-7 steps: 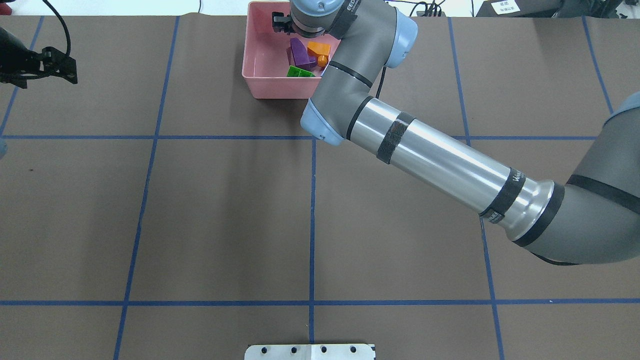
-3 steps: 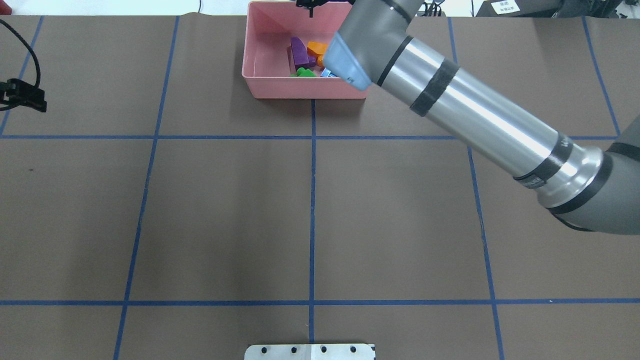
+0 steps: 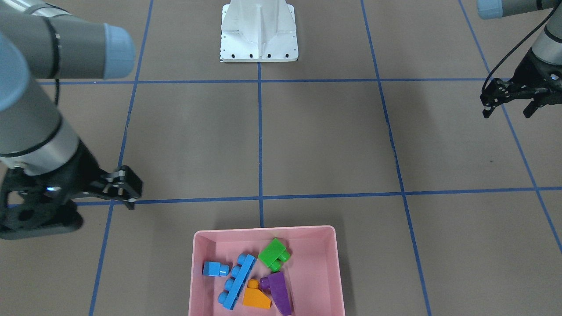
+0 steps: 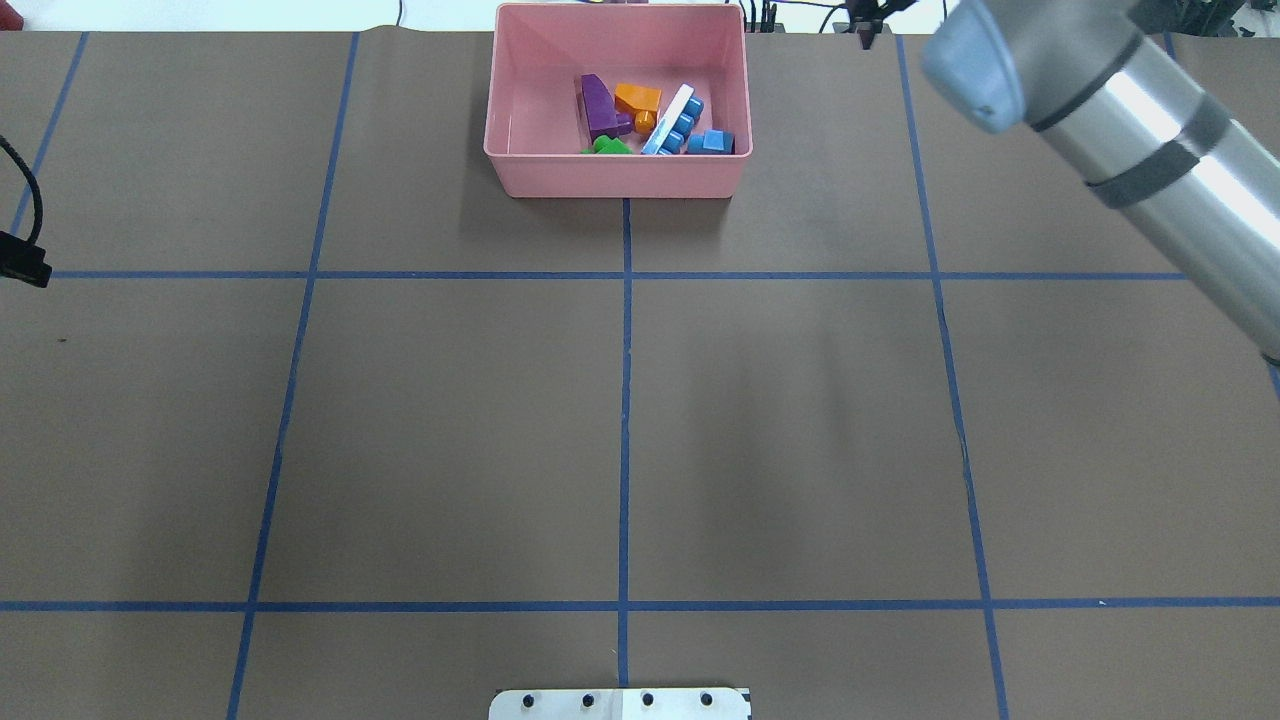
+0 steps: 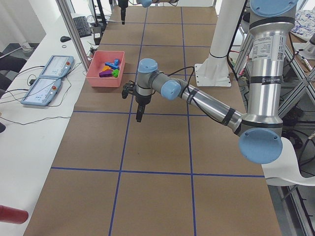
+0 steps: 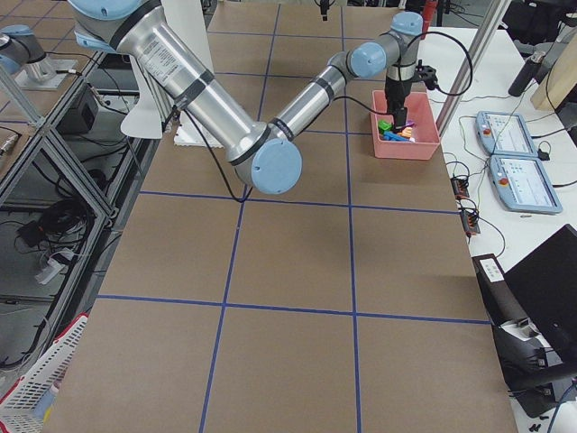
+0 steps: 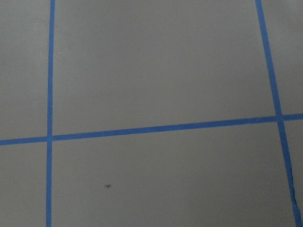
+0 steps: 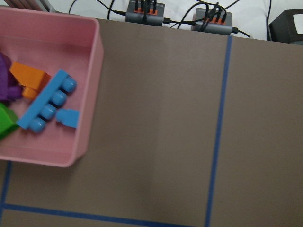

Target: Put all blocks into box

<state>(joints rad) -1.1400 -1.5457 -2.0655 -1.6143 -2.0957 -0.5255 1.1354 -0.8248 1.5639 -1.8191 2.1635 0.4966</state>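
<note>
Blocks (image 3: 237,281): right claw (image 3: 128,193) hangs empty over the table (image 3: 329,140) near the box (image 3: 263,230), its jaw spread unreadable from this angle. Left claw (image 3: 508,109) is well apart at the other side, fingers splayed, holding nothing. All five lie loose inside the box, small blue cube (image 3: 215,268) beside long blue bar (image 3: 242,268), orange slope (image 3: 256,298) touching purple slope (image 3: 280,292), green piece (image 3: 273,254) nearer the robot-side wall. I judge them light, rigid, slick plastic, best pinched across flat side walls, not studs or slopes; none looks left to collect.

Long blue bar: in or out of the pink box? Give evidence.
In. The long blue bar lies within the pink box walls, beside the orange brick.
</note>
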